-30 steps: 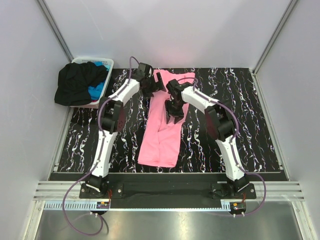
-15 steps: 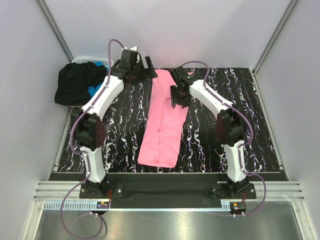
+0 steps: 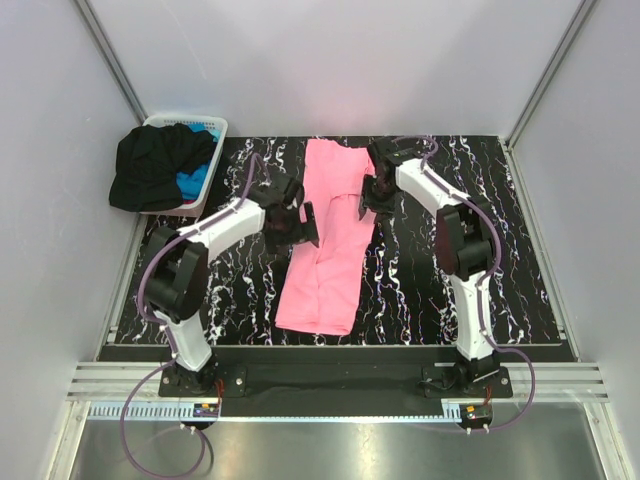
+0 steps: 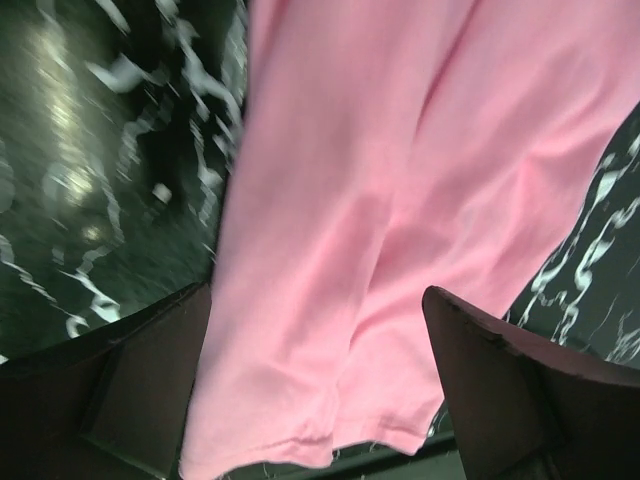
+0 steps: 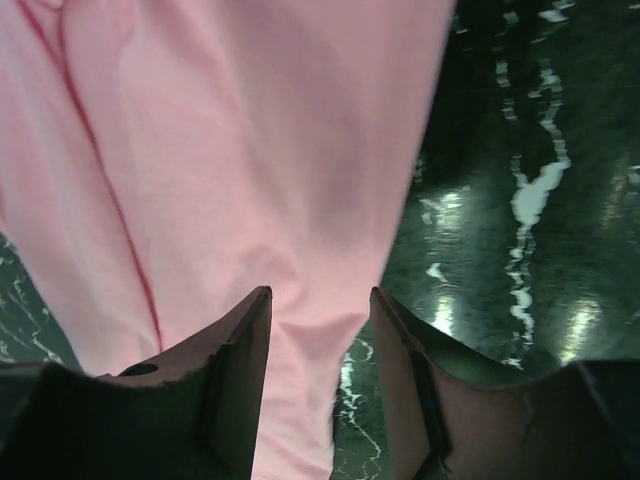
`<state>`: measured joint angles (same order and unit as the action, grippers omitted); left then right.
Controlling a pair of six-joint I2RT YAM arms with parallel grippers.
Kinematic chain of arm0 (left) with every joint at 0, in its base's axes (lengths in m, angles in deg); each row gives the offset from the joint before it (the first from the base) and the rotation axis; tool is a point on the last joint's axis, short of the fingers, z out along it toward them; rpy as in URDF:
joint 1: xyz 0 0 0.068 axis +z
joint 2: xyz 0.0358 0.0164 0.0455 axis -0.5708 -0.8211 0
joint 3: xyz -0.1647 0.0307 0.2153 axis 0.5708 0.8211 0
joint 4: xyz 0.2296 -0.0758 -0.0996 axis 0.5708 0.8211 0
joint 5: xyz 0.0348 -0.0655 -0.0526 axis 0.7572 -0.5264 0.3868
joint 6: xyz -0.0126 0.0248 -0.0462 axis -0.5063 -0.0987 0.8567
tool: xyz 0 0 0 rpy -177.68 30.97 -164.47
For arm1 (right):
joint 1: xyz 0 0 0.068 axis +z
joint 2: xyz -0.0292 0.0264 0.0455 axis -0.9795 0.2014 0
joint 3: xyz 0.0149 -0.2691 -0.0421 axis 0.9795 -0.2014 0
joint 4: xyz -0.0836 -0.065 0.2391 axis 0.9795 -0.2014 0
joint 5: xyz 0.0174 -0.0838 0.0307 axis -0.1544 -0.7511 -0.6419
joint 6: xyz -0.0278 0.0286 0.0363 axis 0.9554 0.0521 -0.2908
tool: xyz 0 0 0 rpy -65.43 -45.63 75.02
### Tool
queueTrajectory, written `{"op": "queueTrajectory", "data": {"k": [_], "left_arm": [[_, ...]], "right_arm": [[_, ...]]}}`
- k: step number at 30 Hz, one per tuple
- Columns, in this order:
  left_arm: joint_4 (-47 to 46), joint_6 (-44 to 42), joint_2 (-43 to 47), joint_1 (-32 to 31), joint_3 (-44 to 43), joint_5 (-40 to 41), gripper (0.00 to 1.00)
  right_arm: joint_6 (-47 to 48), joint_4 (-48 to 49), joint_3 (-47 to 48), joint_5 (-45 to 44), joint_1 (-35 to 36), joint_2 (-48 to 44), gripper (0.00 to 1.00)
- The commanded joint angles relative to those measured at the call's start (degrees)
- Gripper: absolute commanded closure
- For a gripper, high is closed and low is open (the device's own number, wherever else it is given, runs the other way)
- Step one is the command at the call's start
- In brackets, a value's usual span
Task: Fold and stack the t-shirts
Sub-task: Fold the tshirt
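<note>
A bright pink t-shirt lies on the black marbled table as a long narrow strip, folded lengthwise and running from the back toward the front. My left gripper is at the strip's left edge, about halfway along. In the left wrist view its jaws stand wide open above the pink cloth, holding nothing. My right gripper is at the strip's right edge near the back. Its jaws are partly apart and straddle the edge of the pink cloth without pinching it. A black t-shirt and a blue t-shirt are heaped on the basket.
The white slotted basket stands at the back left corner, on the marbled table top. Pale walls close in the back and both sides. Both arm bases are bolted to the near rail.
My left arm swung from the back near the basket down to the pink shirt's left edge at mid-table. My right gripper shifted back and right along the shirt's right edge.
</note>
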<state>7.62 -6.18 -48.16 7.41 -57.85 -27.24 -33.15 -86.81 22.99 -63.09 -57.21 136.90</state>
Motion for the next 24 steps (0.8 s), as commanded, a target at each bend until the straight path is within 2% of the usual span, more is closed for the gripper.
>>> {"op": "queueTrajectory", "data": {"k": [1,13,24], "left_arm": [[-2.25,1.51,2.96,-1.08,2.34,-2.56,0.07],[-2.51,-1.12,5.24,-4.42,6.22,-7.4,0.08],[-0.32,-1.83,3.58,-7.85,8.51,-5.47,0.08]], "right_arm": [[-0.39,3.47,0.06,3.55,1.86,-0.72,0.49],[0.04,3.56,1.64,5.22,1.95,4.55,0.5],[-0.04,3.47,1.29,2.94,1.86,7.9,0.5]]}}
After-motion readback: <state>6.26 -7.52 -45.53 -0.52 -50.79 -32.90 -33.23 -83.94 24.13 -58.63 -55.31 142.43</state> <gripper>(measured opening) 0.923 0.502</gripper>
